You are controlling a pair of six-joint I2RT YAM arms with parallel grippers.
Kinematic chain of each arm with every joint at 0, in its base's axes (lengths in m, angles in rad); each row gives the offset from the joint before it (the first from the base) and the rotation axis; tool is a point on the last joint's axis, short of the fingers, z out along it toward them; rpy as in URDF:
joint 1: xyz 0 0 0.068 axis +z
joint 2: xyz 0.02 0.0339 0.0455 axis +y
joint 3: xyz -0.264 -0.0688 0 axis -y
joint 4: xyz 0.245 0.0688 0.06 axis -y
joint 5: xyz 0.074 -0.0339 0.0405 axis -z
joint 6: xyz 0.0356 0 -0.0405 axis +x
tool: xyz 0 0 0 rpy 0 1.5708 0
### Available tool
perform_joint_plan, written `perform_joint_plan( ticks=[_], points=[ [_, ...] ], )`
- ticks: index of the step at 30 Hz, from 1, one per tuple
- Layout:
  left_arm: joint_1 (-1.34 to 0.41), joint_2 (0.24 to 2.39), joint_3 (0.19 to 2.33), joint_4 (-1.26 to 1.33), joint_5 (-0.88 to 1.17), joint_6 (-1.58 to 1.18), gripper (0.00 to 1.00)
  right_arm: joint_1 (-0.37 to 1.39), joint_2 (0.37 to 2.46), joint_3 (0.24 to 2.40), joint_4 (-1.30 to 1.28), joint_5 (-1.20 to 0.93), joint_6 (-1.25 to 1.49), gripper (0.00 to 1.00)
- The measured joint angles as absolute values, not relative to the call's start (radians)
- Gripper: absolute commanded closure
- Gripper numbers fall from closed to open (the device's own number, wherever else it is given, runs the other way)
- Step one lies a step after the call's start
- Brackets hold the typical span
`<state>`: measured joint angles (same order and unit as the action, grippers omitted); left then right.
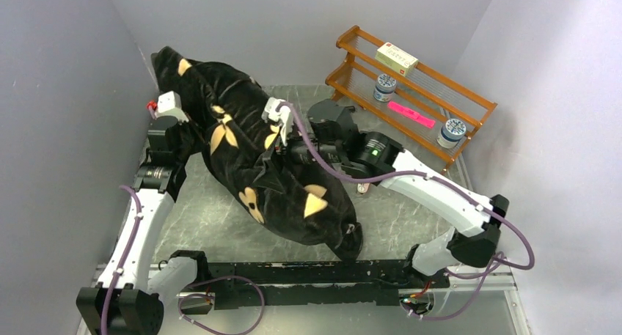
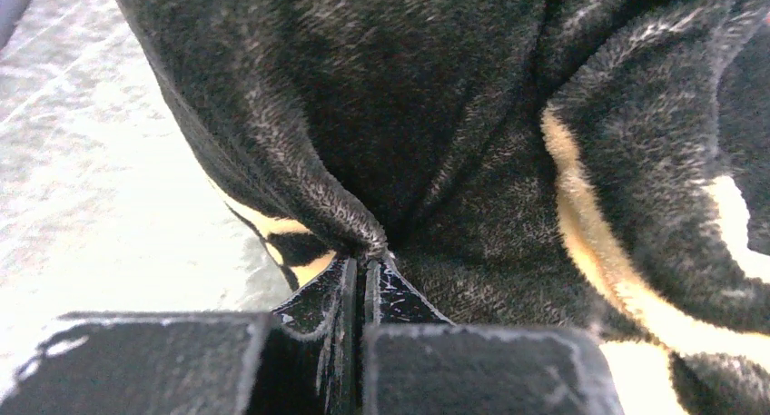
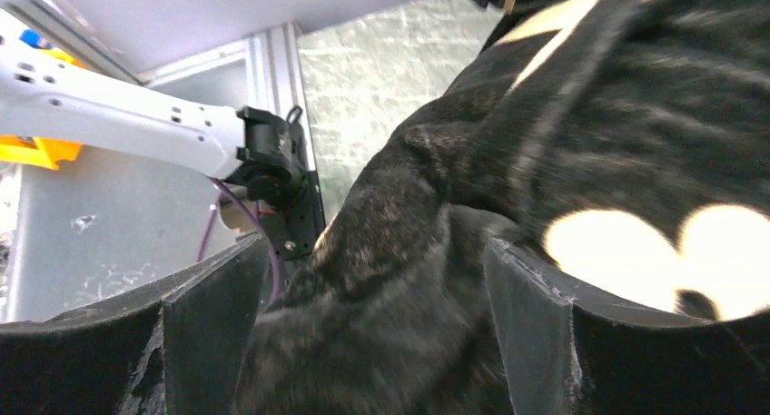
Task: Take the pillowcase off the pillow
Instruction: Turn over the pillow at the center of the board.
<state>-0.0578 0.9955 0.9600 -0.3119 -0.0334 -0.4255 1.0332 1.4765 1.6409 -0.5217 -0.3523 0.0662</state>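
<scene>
Check the left arm [image 1: 139,218]: it rises from its base at the near left corner of the counter [image 1: 411,229] and extends along the left edge toward the far side, with the wrist turned inward. The left end effector [image 2: 363,268] has its jaws pressed together, pinching a fold of the pillowcase [image 2: 436,115] at the tips. Check the right arm [image 1: 440,192]: from its base at the near right corner, the elbow sits close to the right edge and the forearm reaches toward the middle of the counter. The right end effector [image 3: 374,251] has its jaws spread wide, with fabric lying loose between the fingers [image 3: 545,342].
</scene>
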Motion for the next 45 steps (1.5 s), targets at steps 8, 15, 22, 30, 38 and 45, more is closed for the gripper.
perform_joint_plan(
  ticks=[8, 15, 22, 30, 38, 45],
  points=[
    [-0.051, 0.919, 0.868, -0.329, -0.113, -0.404, 0.95, 0.888, 1.301, 1.569, -0.469, -0.368, 0.101, 0.00],
    [-0.051, 0.901, 0.847, -0.317, -0.114, -0.379, 0.95, 0.731, 1.296, 1.359, -0.362, -0.353, 0.243, 0.00],
    [-0.051, 0.878, 0.796, -0.297, -0.114, -0.357, 0.95, 0.731, 1.431, 1.195, -0.210, -0.509, 0.374, 0.03],
    [-0.047, 0.879, 0.772, -0.302, -0.131, -0.348, 0.95, 0.756, 1.515, 1.164, -0.026, -0.678, 0.425, 0.86],
    [-0.041, 0.895, 0.773, -0.322, -0.138, -0.353, 0.95, 0.796, 1.619, 1.297, -0.111, -0.703, 0.341, 1.00],
    [-0.039, 0.957, 0.831, -0.306, -0.125, -0.388, 0.95, 0.832, 1.667, 1.592, -0.439, -0.536, 0.094, 1.00]
  ],
)
